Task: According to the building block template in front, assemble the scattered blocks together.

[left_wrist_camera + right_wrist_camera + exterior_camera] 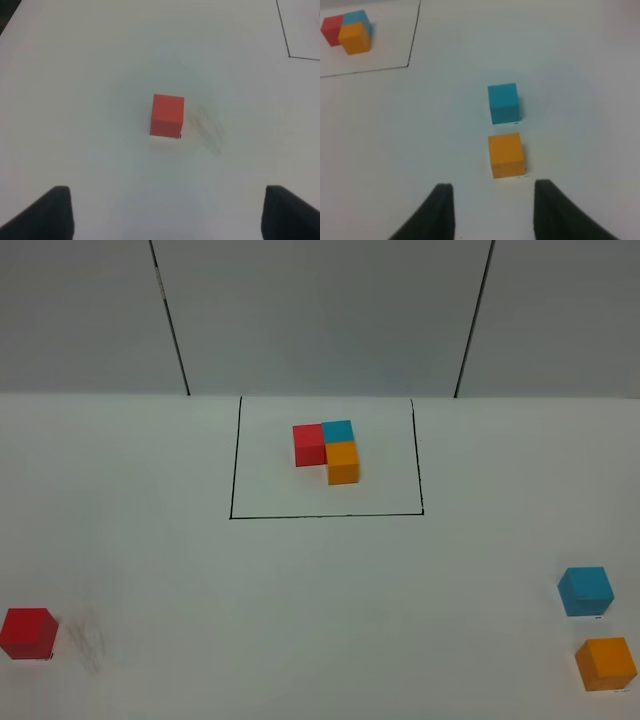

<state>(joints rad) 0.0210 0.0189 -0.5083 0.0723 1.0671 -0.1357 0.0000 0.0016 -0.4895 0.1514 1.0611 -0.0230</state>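
Template (326,452): red, blue and orange cubes butted into an L, inside a thin black outline (325,516) on the smooth white bench (320,620).

Loose red cube (27,632) sits well off to the template's left, nearer me. A grey scuff (90,640) lies just beside it on the template side.

Loose blue cube (585,590) and orange cube (606,663) sit well off to the template's right, close together but apart, orange farther from the template. Open bench surrounds each.

All cubes are matte, sharp-edged and equal in size.

My left fingers (55,210) are spread wide, released, with the red cube ahead. My right fingers (442,210) stand closer together with a gap showing, grasping nothing.
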